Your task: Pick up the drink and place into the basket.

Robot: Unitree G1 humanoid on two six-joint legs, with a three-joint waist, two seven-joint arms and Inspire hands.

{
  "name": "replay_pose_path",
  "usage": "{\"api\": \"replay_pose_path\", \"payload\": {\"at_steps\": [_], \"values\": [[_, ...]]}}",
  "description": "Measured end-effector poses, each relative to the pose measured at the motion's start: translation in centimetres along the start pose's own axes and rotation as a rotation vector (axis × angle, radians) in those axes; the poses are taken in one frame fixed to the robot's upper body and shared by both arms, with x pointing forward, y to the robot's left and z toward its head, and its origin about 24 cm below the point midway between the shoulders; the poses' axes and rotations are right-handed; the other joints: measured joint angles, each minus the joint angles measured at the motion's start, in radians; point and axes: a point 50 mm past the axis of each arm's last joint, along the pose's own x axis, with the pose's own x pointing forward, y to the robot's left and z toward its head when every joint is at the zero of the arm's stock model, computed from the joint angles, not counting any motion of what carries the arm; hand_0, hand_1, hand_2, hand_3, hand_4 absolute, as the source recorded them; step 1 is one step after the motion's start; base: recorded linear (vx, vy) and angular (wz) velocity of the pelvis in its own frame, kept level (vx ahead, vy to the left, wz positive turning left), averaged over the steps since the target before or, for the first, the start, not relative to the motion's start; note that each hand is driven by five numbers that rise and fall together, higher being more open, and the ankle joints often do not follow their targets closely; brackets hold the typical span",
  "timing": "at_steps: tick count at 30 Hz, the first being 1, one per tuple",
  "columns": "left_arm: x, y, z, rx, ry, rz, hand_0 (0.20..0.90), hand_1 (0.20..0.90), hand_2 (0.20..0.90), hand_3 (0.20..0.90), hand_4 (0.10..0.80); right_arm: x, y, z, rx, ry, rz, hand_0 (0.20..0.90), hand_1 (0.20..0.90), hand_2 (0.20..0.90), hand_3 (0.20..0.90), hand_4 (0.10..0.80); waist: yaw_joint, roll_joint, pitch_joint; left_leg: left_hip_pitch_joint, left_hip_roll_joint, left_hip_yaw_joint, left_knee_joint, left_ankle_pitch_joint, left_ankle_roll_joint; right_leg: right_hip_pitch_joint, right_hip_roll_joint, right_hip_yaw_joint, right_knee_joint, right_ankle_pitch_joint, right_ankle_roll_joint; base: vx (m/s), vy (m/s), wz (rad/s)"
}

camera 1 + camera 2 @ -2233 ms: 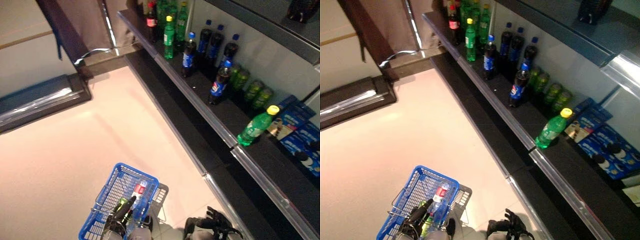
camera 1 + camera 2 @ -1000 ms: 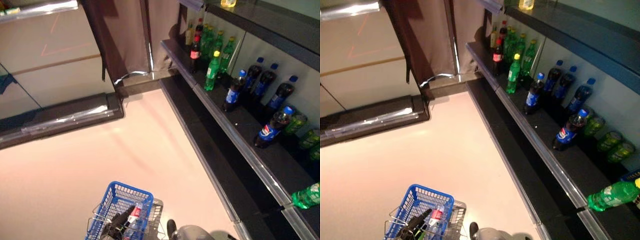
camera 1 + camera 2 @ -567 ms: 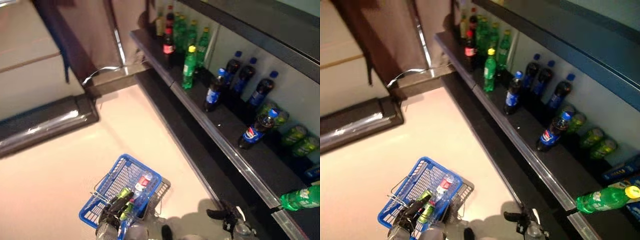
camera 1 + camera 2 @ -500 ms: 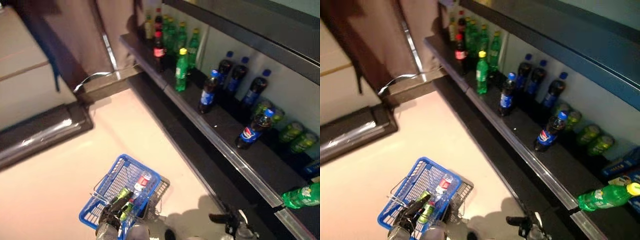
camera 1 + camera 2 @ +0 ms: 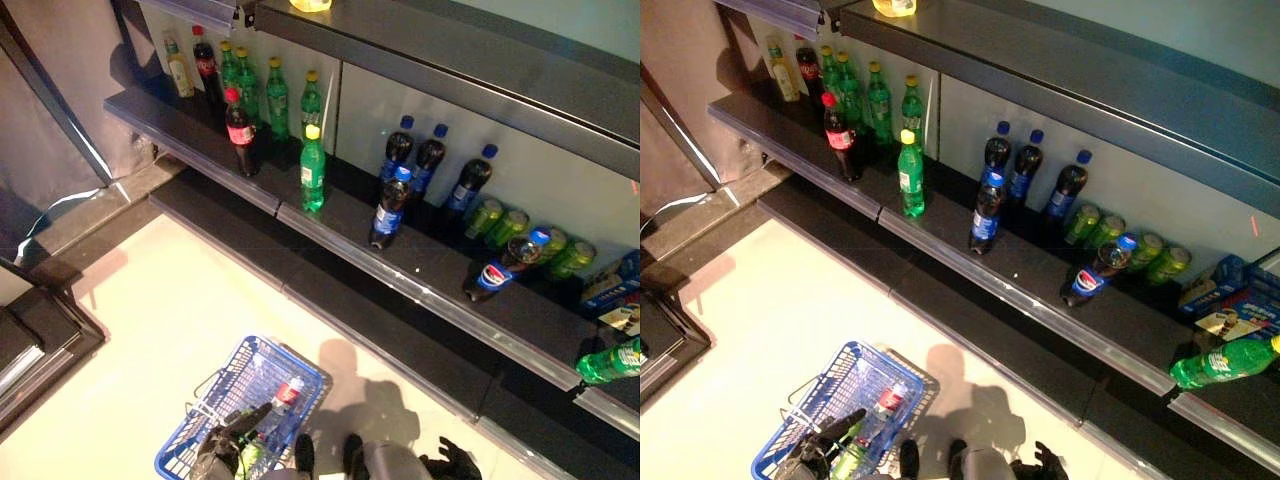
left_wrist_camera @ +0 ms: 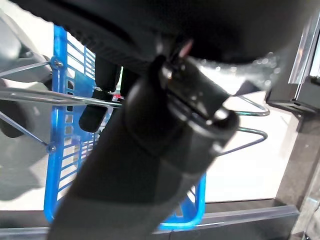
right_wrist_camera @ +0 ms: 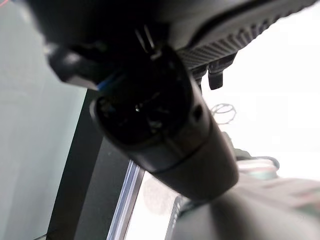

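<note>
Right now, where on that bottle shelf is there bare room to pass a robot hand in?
Bare shelf front lies between the green yellow-capped bottle and the nearest dark blue-capped cola bottle, and again between that bottle and the tilted cola bottle. The back is crowded: green bottles far left, green cans right.

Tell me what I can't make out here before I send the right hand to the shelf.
- Right hand: cut by the bottom edge in both eye views; its own wrist view is filled by dark bulk, but its fingers are spread open.
- Basket contents: only one bottle with a red label reads clearly; the left hand on the wire handle hides the rest.
- Green cans: too small to identify.
</note>
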Motion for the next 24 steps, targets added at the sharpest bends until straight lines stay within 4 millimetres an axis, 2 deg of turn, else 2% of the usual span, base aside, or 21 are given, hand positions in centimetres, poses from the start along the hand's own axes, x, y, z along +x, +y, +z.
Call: {"api": "replay_pose_path", "payload": {"at_steps": [1,2,3,4,5,6,7,8,9,10,11,12,13,15,16,17,18,19,20,23,24], "values": [[0.0,0.2,0.1,-0.013,-0.004,0.010,0.300,0.300,0.300,0.200,0.100,0.0,0.0,0.0,-0.005,-0.001,0.002,0.900,0.900,0.900,0.900,0.800,0.005,-0.002,0.000,-0.002,-0.005,-0.004,0.021,-0.009,-0.004,0.011,0.004,0.007,-0.017,0.002,-0.003,0.184,-0.007,-0.39],[0.0,0.4,0.2,-0.032,-0.009,0.021,0.300,0.300,0.300,0.200,0.100,0.1,0.3,-0.1,-0.010,0.012,0.006,0.900,0.900,0.900,0.900,0.800,0.008,-0.016,-0.001,-0.014,-0.019,-0.010,0.082,-0.029,-0.037,0.056,0.006,0.025,-0.063,0.008,-0.020,0.125,-0.002,-0.08],[0.1,0.5,0.4,-0.032,-0.017,0.024,0.300,0.300,0.300,0.200,0.100,0.1,0.5,-0.3,-0.013,0.025,0.011,0.900,0.900,0.900,0.900,0.800,0.012,-0.037,-0.004,-0.035,-0.035,-0.012,0.135,-0.037,-0.049,0.080,-0.006,0.037,-0.102,0.015,-0.032,0.148,0.055,-0.04],[0.2,0.3,1.0,-0.053,-0.038,0.014,0.300,0.300,0.300,0.200,0.100,0.1,0.9,-0.3,-0.026,0.033,0.019,0.900,0.900,0.900,0.900,0.800,0.025,-0.067,0.001,-0.084,-0.060,-0.017,0.246,-0.041,-0.060,0.090,-0.049,0.049,-0.123,0.068,-0.050,0.096,0.082,-0.01],[0.2,0.1,1.1,-0.082,-0.047,0.016,0.300,0.300,0.300,0.200,0.100,0.2,1.0,-0.2,-0.029,0.034,0.020,0.900,0.900,0.900,0.900,0.800,0.029,-0.072,-0.002,-0.130,-0.064,-0.026,0.334,-0.033,-0.077,0.090,-0.056,0.056,-0.125,0.068,-0.052,0.141,0.206,-0.01],[0.3,-0.7,1.9,-0.147,-0.077,-0.001,0.300,0.300,0.300,0.200,0.100,0.2,0.9,-0.1,-0.052,0.033,0.019,0.900,0.900,0.900,0.900,0.800,0.035,-0.074,0.004,-0.254,-0.070,-0.100,0.520,-0.040,-0.097,0.096,-0.054,0.084,-0.143,0.088,-0.056,0.109,0.215,-0.16],[0.3,-0.9,2.0,-0.171,-0.082,-0.002,0.300,0.300,0.300,0.200,0.100,0.3,0.6,0.1,-0.065,0.028,0.015,0.900,0.900,0.900,0.900,0.800,0.049,-0.068,0.002,-0.273,-0.053,-0.126,0.526,-0.047,-0.096,0.100,-0.045,0.099,-0.153,0.097,-0.055,0.172,0.333,-0.64],[0.2,-0.4,1.7,-0.197,-0.081,0.014,0.300,0.300,0.300,0.200,0.100,0.5,0.0,0.4,-0.087,0.024,0.002,0.900,0.900,0.900,0.900,0.800,0.071,-0.046,-0.005,-0.263,0.008,-0.143,0.443,-0.047,-0.097,0.105,-0.022,0.119,-0.172,0.108,-0.057,0.143,0.291,-0.93],[0.2,-0.4,1.6,-0.208,-0.078,0.018,0.300,0.300,0.300,0.200,0.100,0.6,-0.4,1.1,-0.088,0.008,-0.007,0.900,0.900,0.900,0.900,0.800,0.074,-0.035,-0.003,-0.258,0.053,-0.162,0.386,-0.045,-0.100,0.118,-0.019,0.125,-0.174,0.113,-0.052,0.133,0.281,-1.14],[0.2,0.5,1.4,-0.244,-0.076,0.053,0.300,0.300,0.300,0.200,0.100,0.8,-0.8,1.7,-0.088,-0.010,-0.017,0.900,0.900,0.900,0.900,0.800,0.073,-0.013,-0.003,-0.245,0.129,-0.194,0.290,-0.038,-0.110,0.120,-0.009,0.118,-0.190,0.115,-0.050,0.111,0.323,-1.01],[0.1,1.8,1.5,-0.290,-0.085,0.103,0.300,0.300,0.300,0.200,0.100,0.8,-0.9,2.0,-0.088,-0.024,-0.020,0.900,0.900,0.900,0.900,0.800,0.077,-0.008,-0.007,-0.227,0.192,-0.231,0.154,-0.013,-0.137,0.118,-0.010,0.108,-0.210,0.136,-0.050,0.089,0.269,-0.79],[0.2,2.0,1.9,-0.301,-0.094,0.116,0.300,0.300,0.300,0.200,0.100,0.8,-1.1,2.0,-0.090,-0.022,-0.025,0.900,0.900,0.900,0.900,0.800,0.067,-0.007,0.000,-0.233,0.207,-0.258,0.161,-0.005,-0.152,0.122,-0.012,0.107,-0.211,0.149,-0.032,0.114,0.389,-0.53],[0.1,2.4,1.7,-0.291,-0.081,0.137,0.300,0.300,0.300,0.200,0.100,0.8,-1.8,1.5,-0.097,-0.008,-0.040,0.900,0.900,0.900,0.900,0.800,0.068,-0.005,0.001,-0.211,0.199,-0.287,0.150,-0.004,-0.151,0.135,-0.029,0.112,-0.207,0.147,-0.018,0.082,0.289,-0.38],[-0.2,3.0,0.2,-0.244,-0.036,0.158,0.300,0.300,0.300,0.200,0.100,0.5,-3.0,0.5,-0.111,0.015,-0.062,0.900,0.900,0.900,0.900,0.800,0.066,0.014,-0.010,-0.159,0.172,-0.266,0.145,0.007,-0.144,0.155,-0.050,0.099,-0.211,0.138,0.014,0.088,0.323,-0.43],[-0.5,3.4,-1.3,-0.192,0.014,0.165,0.300,0.300,0.300,0.200,0.100,0.3,-3.8,0.1,-0.121,0.016,-0.075,0.900,0.900,0.900,0.900,0.800,0.046,0.048,-0.021,-0.122,0.164,-0.220,0.126,0.013,-0.155,0.165,-0.049,0.096,-0.205,0.123,0.047,0.055,0.231,-0.05],[-0.5,3.6,-1.3,-0.170,0.020,0.176,0.300,0.300,0.300,0.200,0.100,0.3,-3.5,0.0,-0.117,0.015,-0.069,0.900,0.900,0.900,0.900,0.800,0.029,0.034,-0.017,-0.116,0.145,-0.220,0.112,0.026,-0.140,0.166,-0.068,0.100,-0.193,0.117,0.058,0.034,0.220,0.31],[-0.5,4.1,-1.0,-0.133,0.021,0.183,0.300,0.300,0.300,0.200,0.100,0.1,-2.5,-0.2,-0.121,0.009,-0.035,0.900,0.900,0.900,0.900,0.800,0.015,0.006,-0.022,-0.106,0.108,-0.223,0.080,0.038,-0.115,0.165,-0.105,0.110,-0.187,0.106,0.075,-0.003,0.113,0.45],[-0.5,4.3,-0.8,-0.098,0.019,0.179,0.300,0.300,0.300,0.200,0.100,0.0,-1.9,-0.1,-0.122,-0.006,-0.015,0.900,0.900,0.900,0.900,0.800,0.016,-0.008,-0.026,-0.104,0.089,-0.222,0.071,0.040,-0.104,0.162,-0.116,0.123,-0.188,0.100,0.083,-0.008,0.117,0.27],[-0.6,4.7,-0.9,-0.061,0.036,0.181,0.300,0.300,0.300,0.200,0.100,0.0,-1.0,0.8,-0.147,-0.049,0.022,0.900,0.900,0.900,0.900,0.800,0.016,-0.023,-0.024,-0.102,0.067,-0.216,0.066,0.040,-0.088,0.161,-0.141,0.145,-0.194,0.099,0.091,-0.008,0.057,-0.01],[-0.7,5.0,-0.9,0.008,0.033,0.168,0.300,0.300,0.300,0.200,0.100,-0.4,1.5,4.1,-0.212,-0.209,0.128,0.900,0.900,0.900,0.900,0.800,0.020,-0.043,-0.023,-0.087,0.040,-0.204,0.041,0.049,-0.069,0.171,-0.168,0.158,-0.237,0.110,0.104,-0.006,0.008,-0.09],[-0.7,4.8,-1.0,0.007,0.034,0.157,0.300,0.300,0.300,0.200,0.100,-0.9,2.7,6.0,-0.238,-0.289,0.177,0.900,0.900,0.900,0.900,0.800,0.022,-0.039,-0.021,-0.076,0.033,-0.203,0.027,0.051,-0.067,0.188,-0.174,0.159,-0.265,0.127,0.125,0.000,0.000,0.00]]}}
